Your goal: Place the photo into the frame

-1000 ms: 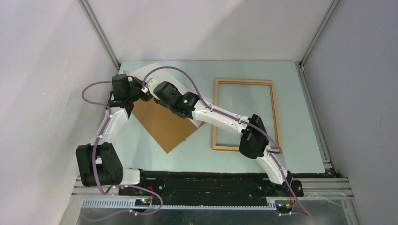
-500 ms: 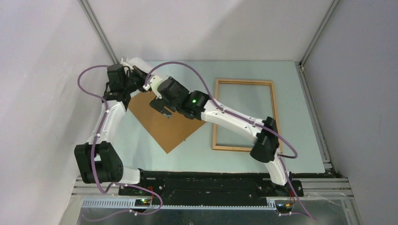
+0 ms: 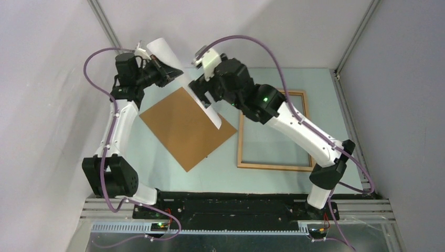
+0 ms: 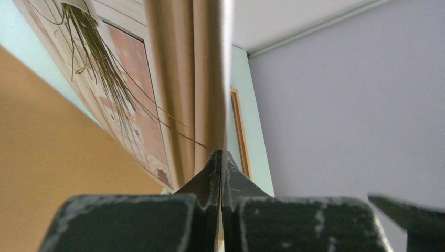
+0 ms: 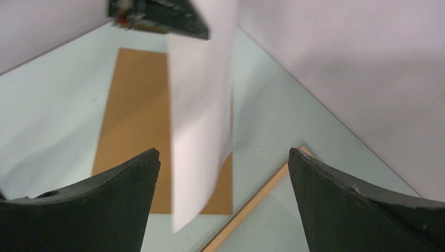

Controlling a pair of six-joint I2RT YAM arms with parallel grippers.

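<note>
The photo (image 3: 167,55) hangs in the air, white back up, over the left half of the table. My left gripper (image 3: 160,71) is shut on its upper edge. In the left wrist view the printed side (image 4: 131,79), with grass plant and striped curtains, runs away from the shut gripper (image 4: 220,157). My right gripper (image 3: 203,94) is open beside the sheet's lower part. Its wrist view shows the gripper (image 5: 223,156) wide apart, with the white sheet (image 5: 202,105) ahead of it, untouched. The light-wood frame (image 3: 273,128) lies flat on the right.
A plain brown backing board (image 3: 186,126) lies diagonally on the pale green table (image 3: 157,173) under the hanging sheet, its right corner close to the frame's left rail (image 5: 257,199). Grey walls close in the left, back and right sides.
The left gripper has raised the photo off the brown board. The right gripper has opened, let go of the sheet and swung up and to the right.
</note>
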